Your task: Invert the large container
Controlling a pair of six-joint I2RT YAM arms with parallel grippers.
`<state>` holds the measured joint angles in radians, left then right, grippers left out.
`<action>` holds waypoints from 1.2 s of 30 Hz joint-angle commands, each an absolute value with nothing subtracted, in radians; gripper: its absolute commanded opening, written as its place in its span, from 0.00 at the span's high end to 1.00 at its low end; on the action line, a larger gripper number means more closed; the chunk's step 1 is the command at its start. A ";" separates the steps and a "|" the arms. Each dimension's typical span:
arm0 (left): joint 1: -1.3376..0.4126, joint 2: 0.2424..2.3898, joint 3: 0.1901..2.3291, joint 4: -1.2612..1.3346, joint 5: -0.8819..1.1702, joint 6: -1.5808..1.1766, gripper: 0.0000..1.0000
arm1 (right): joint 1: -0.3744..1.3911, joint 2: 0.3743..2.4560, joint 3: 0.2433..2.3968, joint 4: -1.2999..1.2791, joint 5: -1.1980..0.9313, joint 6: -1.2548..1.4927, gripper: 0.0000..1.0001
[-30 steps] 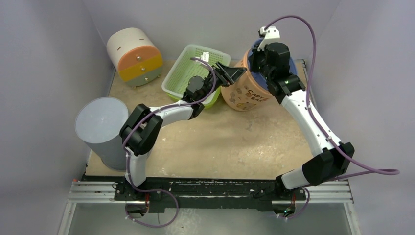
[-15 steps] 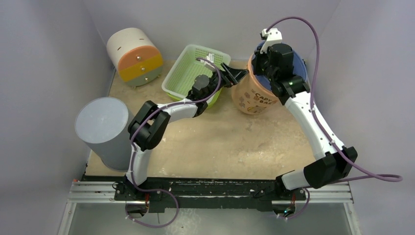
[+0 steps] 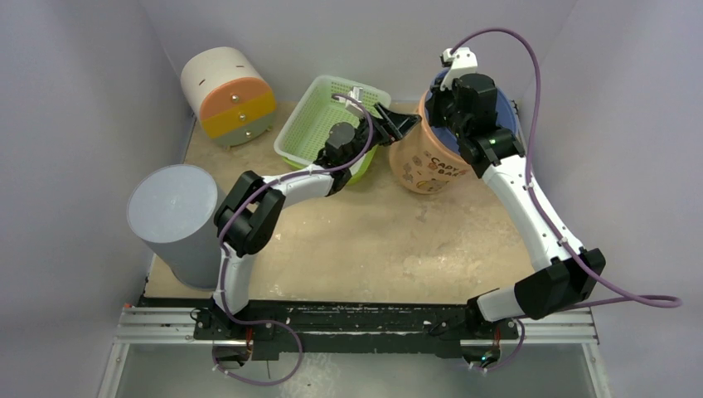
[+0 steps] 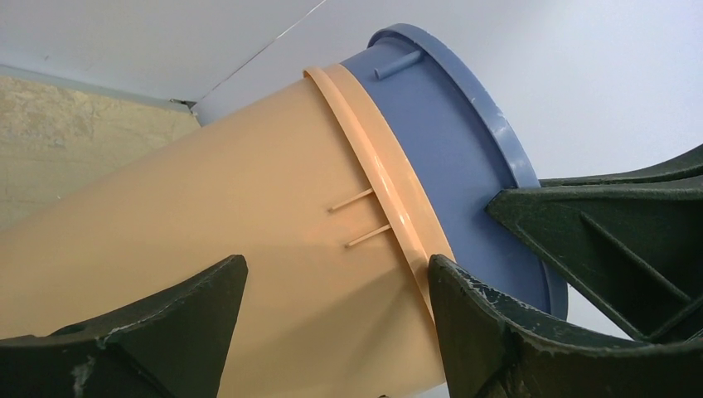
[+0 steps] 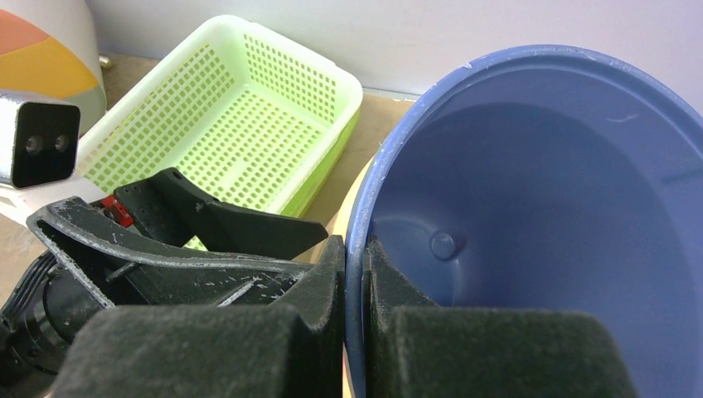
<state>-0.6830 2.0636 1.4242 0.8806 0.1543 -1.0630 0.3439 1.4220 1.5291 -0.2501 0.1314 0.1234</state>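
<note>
The large container point(image 3: 424, 163) is a peach bucket with a blue inner liner and cartoon print. It stands tilted at the back of the table, with its opening facing up and to the right. My right gripper point(image 3: 442, 106) is shut on its blue rim point(image 5: 355, 249), one finger inside and one outside. My left gripper point(image 3: 404, 124) is open, its jaws spread against the peach side wall point(image 4: 249, 215) just below the rim band. In the left wrist view the gripper point(image 4: 336, 274) holds nothing. It also shows in the right wrist view point(image 5: 215, 224).
A green mesh basket point(image 3: 327, 124) sits just left of the container, under the left arm. A white, orange and yellow drawer unit point(image 3: 228, 95) stands at the back left. A tall grey cylinder point(image 3: 174, 220) stands at the left edge. Walls close in behind and to the right.
The right gripper has shifted the container's rim slightly to the right, keeping its tilt about the same. The left gripper followed along its side. Little has moved in the last half second.
</note>
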 commanded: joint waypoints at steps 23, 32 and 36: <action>-0.712 2.122 1.623 0.233 0.116 -0.828 0.24 | 0.373 1.397 1.727 -0.091 -0.006 0.101 1.00; -0.712 2.223 1.639 0.194 0.072 -0.792 0.24 | 0.373 1.372 1.786 -0.086 -0.048 0.124 1.00; -0.709 2.234 1.620 0.201 0.066 -0.788 0.25 | 0.373 1.375 1.815 -0.087 -0.032 0.117 1.00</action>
<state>-0.6857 2.1380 1.6779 0.4587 0.0540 -0.8970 0.3340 1.4826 1.6295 -0.4526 0.0830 0.0868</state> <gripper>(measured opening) 0.761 0.046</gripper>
